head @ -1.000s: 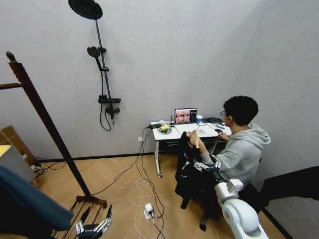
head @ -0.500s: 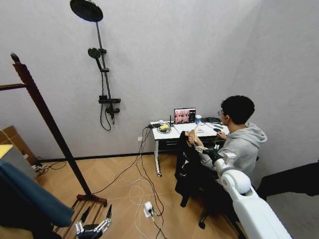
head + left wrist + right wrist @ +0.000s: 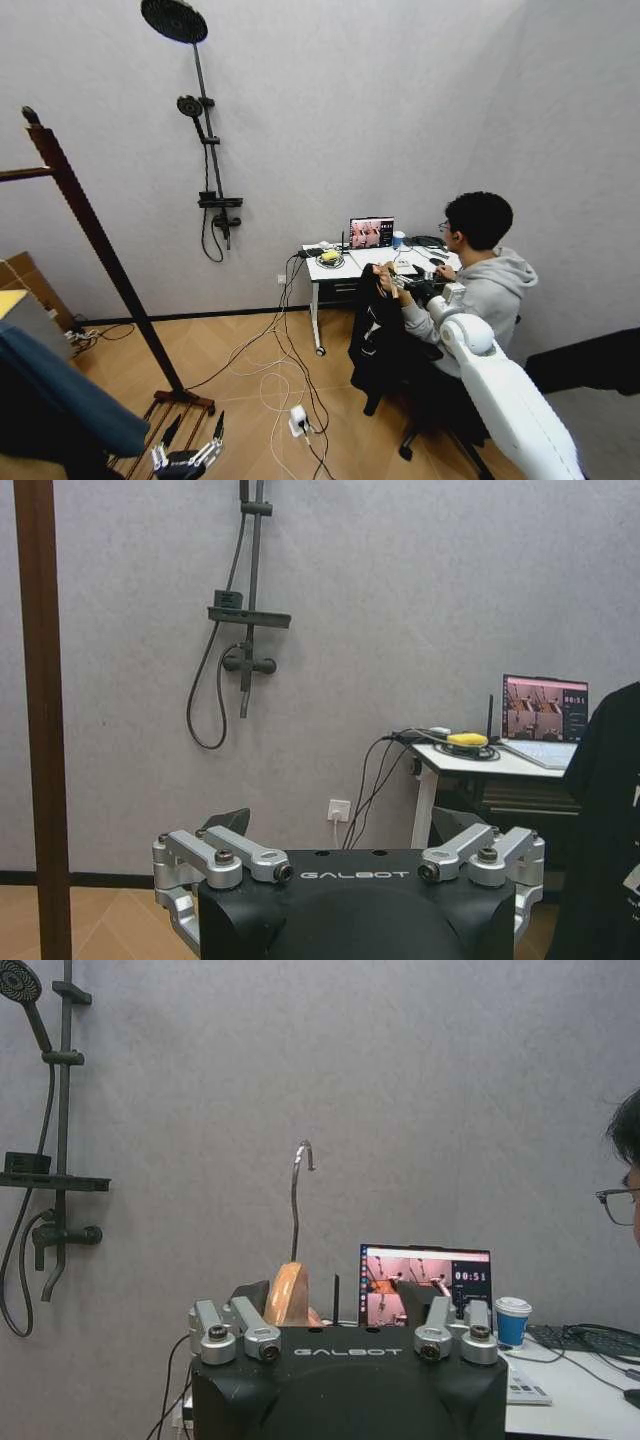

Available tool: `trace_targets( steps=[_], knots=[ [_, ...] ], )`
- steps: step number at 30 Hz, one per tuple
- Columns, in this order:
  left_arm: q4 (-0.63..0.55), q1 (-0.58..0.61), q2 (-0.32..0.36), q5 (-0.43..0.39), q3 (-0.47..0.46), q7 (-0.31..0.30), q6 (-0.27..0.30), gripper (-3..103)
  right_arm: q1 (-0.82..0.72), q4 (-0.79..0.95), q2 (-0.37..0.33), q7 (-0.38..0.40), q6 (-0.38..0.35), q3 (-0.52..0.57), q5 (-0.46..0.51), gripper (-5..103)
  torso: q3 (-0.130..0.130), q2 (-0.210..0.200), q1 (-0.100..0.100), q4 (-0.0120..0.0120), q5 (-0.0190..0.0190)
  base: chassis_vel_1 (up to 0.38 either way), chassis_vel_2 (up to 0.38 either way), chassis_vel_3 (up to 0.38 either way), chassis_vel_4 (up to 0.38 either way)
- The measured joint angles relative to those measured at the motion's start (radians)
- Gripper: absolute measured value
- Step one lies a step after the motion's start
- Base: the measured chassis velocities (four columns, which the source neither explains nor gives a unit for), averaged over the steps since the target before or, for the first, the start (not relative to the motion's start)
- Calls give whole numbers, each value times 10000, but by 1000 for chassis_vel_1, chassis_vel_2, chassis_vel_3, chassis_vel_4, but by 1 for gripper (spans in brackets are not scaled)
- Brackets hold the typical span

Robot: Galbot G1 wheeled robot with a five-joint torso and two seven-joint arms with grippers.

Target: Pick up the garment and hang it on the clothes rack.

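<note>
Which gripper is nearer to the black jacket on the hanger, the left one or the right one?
The right. The right gripper is at the hanger of the garment, beside the desk. The left gripper is low, far across the floor, near the clothes rack base.

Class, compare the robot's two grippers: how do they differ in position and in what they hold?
The right gripper is raised out by the desk, closing on the garment's hanger; the left gripper hangs low near the clothes rack's base, open and empty. Both are black-bodied with silver fingers.
</note>
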Motion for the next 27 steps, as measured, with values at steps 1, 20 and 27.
trace_targets(
  steps=[1,20,27],
  knots=[
    [0,0,0,0,0,0,0,100,0,0,0,0,0,0,0,76,0,0,0,0,0,0,0,0,0],
    [0,0,0,0,0,0,0,100,-346,-60,101,-420,143,135,-235,10,-1,1,-1,2,1,0,0,0,0],
    [0,0,0,0,0,0,0,100,-756,831,18,-366,144,230,-207,10,-1,2,-1,-4,0,0,0,0,0]
  ],
)
